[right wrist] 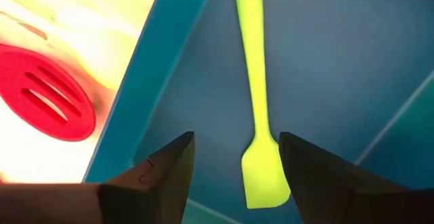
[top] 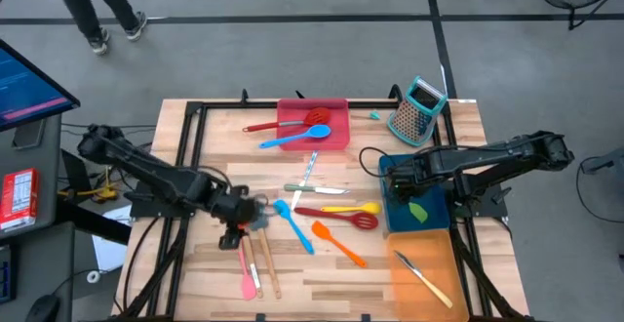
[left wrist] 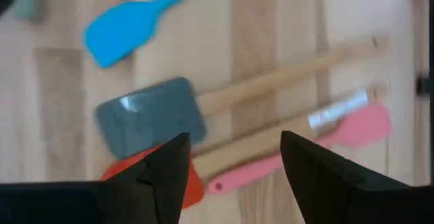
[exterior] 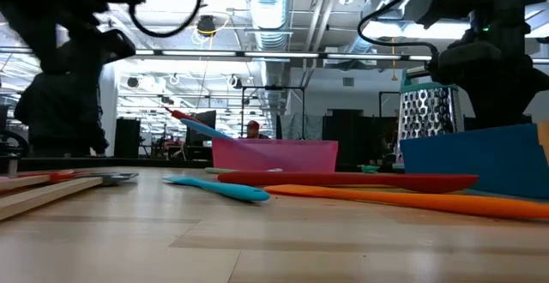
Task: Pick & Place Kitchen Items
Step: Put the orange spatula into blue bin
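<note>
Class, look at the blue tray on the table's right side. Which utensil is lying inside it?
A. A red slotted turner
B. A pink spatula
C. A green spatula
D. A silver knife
C. The right wrist view shows the green spatula lying on the floor of the blue tray, just ahead of the open right tool; the red turner lies outside the tray's wall.

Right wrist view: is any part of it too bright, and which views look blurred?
In the right wrist view, the wood beside the red slotted turner is washed out by glare, while the blue tray is evenly lit. In the left wrist view, the grey spatula looks soft. In the low view, the near table is unsharp.
</note>
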Available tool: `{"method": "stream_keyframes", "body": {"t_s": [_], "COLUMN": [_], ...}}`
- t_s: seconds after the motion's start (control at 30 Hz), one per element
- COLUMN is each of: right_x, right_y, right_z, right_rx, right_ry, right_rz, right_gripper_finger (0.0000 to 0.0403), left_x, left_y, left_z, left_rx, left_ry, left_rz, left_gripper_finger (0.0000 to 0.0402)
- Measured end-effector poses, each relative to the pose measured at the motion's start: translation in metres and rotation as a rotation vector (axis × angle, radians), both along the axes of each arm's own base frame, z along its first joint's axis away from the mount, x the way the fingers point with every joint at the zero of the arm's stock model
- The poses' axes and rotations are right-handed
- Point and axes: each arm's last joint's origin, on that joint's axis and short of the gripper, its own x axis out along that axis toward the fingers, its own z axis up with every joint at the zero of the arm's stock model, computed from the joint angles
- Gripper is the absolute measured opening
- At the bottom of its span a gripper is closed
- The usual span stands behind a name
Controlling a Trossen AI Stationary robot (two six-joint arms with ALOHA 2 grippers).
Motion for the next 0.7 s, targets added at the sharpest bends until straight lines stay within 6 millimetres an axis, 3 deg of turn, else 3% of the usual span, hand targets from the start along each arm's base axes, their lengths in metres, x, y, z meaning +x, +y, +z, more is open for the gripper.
{"method": "stream_keyframes", "body": {"t_s": [0.3, 0.7], "right_x": [0.003, 0.005], "right_y": [0.000, 0.000], "right_z": [0.000, 0.000], "right_rx": [0.001, 0.000], "right_ry": [-0.034, -0.047], "right_rz": [0.014, 0.025], "right_gripper_finger": [0.0211, 0.0209], "left_x": [0.000, 0.017], "left_y": [-0.039, -0.056], "left_z": [-0.015, -0.039], "left_rx": [0.132, 0.168], "left_ry": [-0.062, -0.096], "left_rz": [-0.435, -0.624], "left_gripper_finger": [0.0219, 0.0223]}}
